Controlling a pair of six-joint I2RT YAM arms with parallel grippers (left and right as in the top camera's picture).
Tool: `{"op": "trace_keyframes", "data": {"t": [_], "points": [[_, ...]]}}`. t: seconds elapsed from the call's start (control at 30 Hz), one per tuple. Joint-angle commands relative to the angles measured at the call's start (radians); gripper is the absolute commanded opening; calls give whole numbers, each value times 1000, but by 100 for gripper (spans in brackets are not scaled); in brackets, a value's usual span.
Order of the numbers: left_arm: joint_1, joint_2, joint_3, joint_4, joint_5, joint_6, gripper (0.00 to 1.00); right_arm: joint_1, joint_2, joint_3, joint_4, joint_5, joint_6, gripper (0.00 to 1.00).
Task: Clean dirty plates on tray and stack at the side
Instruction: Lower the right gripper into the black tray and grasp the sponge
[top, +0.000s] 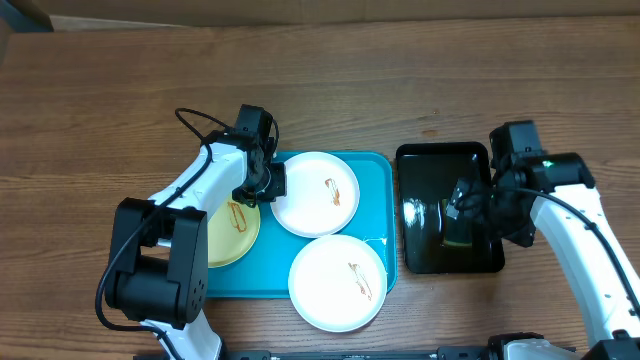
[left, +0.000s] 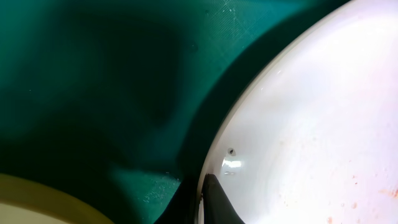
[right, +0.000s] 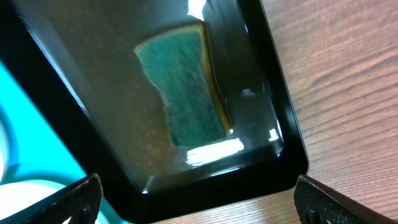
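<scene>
Left claw (top: 270, 182) pinches rim of round white smeared plate (top: 315, 193); my right claw (right: 199, 205) spread. All plates (top: 338, 282) dirty on turquoise plastic tray (top: 378, 215), none stacked.

Your overhead view bright and sharp, glare on the black tray (right: 99, 106), your left wrist view dim, shadow across the turquoise tray (left: 93, 74), white plate (left: 311, 124) blurred

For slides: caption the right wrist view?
Open right fingers above a green sponge in the glossy black tray on the wooden table.
</scene>
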Motion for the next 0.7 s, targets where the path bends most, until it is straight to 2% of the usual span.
{"op": "trace_keyframes", "data": {"t": [0.0,0.13,0.17,0.27,0.33,0.53,0.67], "points": [[-8,9,-13,1,-15,-9,4,3,-10,-16,40,21,12,100],[-8,9,-13,0,-15,-9,4,4,-5,-77,141,21,20,99],[-8,9,-13,0,-15,-9,4,6,0,-105,172,20,34,93],[-8,9,-13,-2,-15,-10,4,26,24,-188,273,-3,43,83],[-8,9,-14,0,-15,-9,4,43,40,-215,308,-11,42,82],[-8,9,-14,0,-15,-9,4,111,119,-238,347,37,42,82],[-8,9,-14,0,-15,-9,5,131,161,-238,370,51,43,71]]}}
